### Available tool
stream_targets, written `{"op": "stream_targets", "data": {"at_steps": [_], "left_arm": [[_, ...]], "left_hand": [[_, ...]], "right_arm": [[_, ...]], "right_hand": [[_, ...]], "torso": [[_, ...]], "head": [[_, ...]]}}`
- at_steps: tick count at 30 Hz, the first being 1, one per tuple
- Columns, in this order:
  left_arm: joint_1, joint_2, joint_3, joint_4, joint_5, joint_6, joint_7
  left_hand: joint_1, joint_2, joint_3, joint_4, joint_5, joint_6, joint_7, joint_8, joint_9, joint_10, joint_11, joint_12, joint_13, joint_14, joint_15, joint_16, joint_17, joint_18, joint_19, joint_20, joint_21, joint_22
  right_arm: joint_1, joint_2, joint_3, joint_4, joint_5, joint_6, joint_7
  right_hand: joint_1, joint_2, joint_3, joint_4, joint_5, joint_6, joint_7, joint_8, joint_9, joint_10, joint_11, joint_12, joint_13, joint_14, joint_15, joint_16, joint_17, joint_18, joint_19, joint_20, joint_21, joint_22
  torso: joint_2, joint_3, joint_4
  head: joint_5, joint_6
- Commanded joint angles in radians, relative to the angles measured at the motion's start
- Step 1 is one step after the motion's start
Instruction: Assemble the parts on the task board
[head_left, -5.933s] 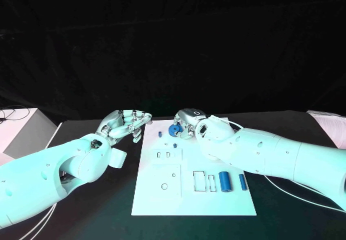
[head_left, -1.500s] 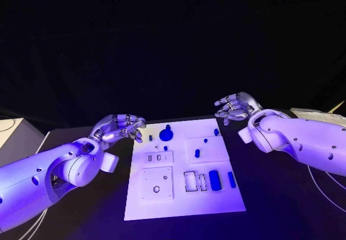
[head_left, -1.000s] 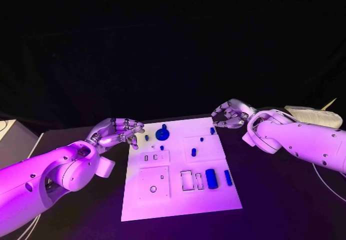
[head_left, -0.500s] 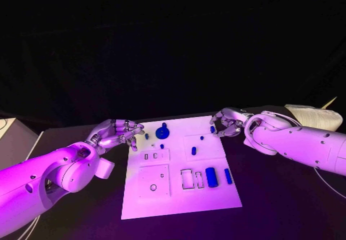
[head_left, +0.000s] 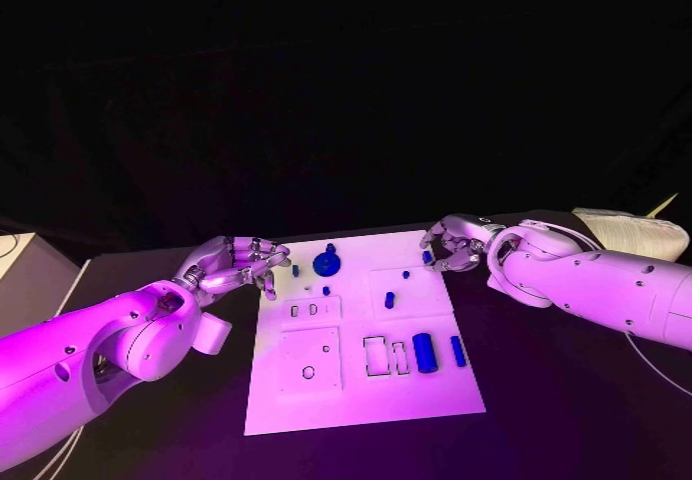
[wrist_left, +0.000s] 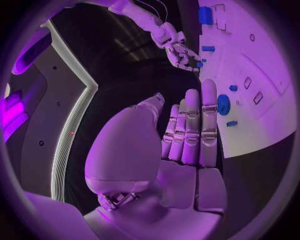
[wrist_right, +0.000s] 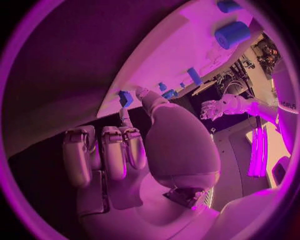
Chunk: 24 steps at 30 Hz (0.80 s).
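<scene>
— What has moved since a moment ago?

— Moved sideways toward the board's far right edge, the right hand (head_left: 450, 245) now sits beside a small blue peg (head_left: 427, 257) standing there; earlier it was farther off.

— How does the task board look?

— The task board (head_left: 361, 395) is a white rectangular plate lying flat in the middle of the black table (head_left: 577, 400). Blue parts sit on it: a round disc (head_left: 327, 264) near the far edge, a short cylinder (head_left: 424, 352) and a slim bar (head_left: 457, 350) beside outlined slots.

— And the hands?

— The right hand's fingers are curled in, holding nothing. The left hand (head_left: 231, 264) hovers at the board's far left edge, fingers together and bent, gripping nothing.
</scene>
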Motion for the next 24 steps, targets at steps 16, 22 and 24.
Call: {"op": "stream_targets", "data": {"at_steps": [16,22,24], "left_arm": [[-0.001,0.0,0.001,0.0,-0.003,0.016,-0.003],[-0.001,-0.001,0.001,0.0,-0.003,0.017,-0.005],[-0.001,-0.001,0.001,0.0,-0.003,0.017,-0.006]], "left_hand": [[-0.005,0.001,-0.004,-0.001,0.003,-0.005,0.002,0.001,0.001,-0.004,0.001,0.006,-0.001,-0.009,-0.003,0.009,0.005,0.011,-0.009,0.002,0.008,0.005],[-0.005,0.001,-0.004,-0.001,0.003,-0.005,0.002,0.001,0.001,-0.004,0.001,0.006,-0.001,-0.009,-0.003,0.009,0.005,0.011,-0.009,0.002,0.008,0.005],[-0.005,0.001,-0.004,-0.001,0.003,-0.005,0.002,0.001,0.001,-0.004,0.001,0.006,-0.001,-0.009,-0.003,0.009,0.005,0.011,-0.009,0.002,0.008,0.005]], "right_arm": [[-0.011,0.009,-0.003,-0.018,-0.008,-0.015,-0.024],[-0.012,0.009,-0.003,-0.018,-0.007,-0.019,-0.021],[-0.012,0.009,-0.003,-0.018,-0.007,-0.02,-0.02]], "right_hand": [[-0.005,0.037,0.054,0.019,0.007,0.034,0.002,0.015,0.007,0.105,0.008,0.002,0.263,0.105,0.008,0.004,0.263,-0.016,0.096,0.013,0.003,0.245],[-0.002,0.034,0.063,0.016,0.001,0.039,0.001,0.017,0.008,0.105,0.007,0.002,0.263,0.105,0.007,0.004,0.263,-0.016,0.096,0.013,0.003,0.245],[-0.002,0.032,0.068,0.015,-0.003,0.041,0.0,0.017,0.008,0.105,0.007,0.002,0.263,0.105,0.006,0.004,0.263,-0.017,0.097,0.012,0.004,0.245]], "torso": [[-0.001,0.0002,-0.0009],[0.0,0.0,-0.0006],[0.0,0.0,-0.0015]], "head": [[0.001,-0.003],[0.001,-0.003],[0.002,-0.003]]}}
